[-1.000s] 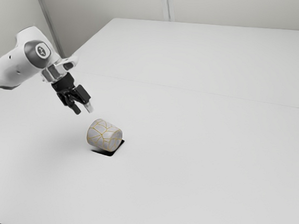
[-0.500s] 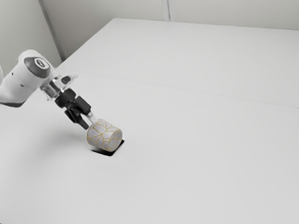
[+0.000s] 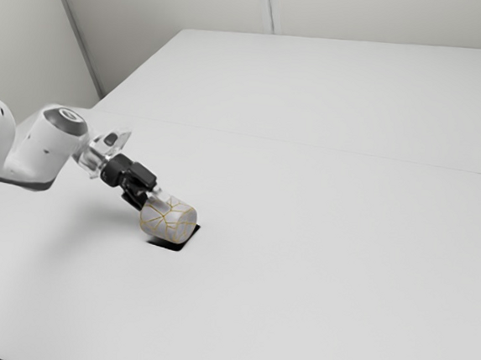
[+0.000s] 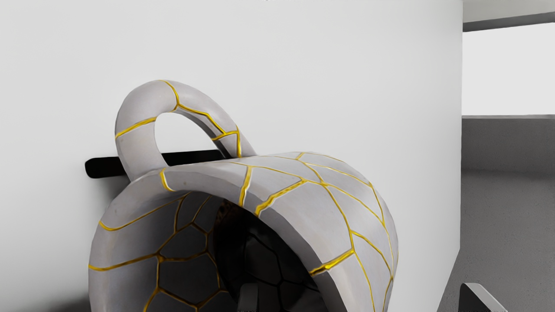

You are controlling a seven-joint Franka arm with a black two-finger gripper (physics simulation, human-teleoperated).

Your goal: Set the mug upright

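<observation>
Arm (image 3: 45, 150) reaches in from the exterior view's left, gripper (image 3: 157, 202) slanting down rightward, fingers (image 4: 477, 301) well apart.

Mug (image 4: 334, 212) partly cut off by wrist view's edge; arm (image 3: 45, 150), ditto, at ext. view's left

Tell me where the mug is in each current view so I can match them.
Exterior view: the mug lies on its side, left of centre, by the gripper.
Wrist view: the mug shows its mouth, one fingertip overlapping the dark interior.
Shared landmark: gold lines across its surface.
</observation>
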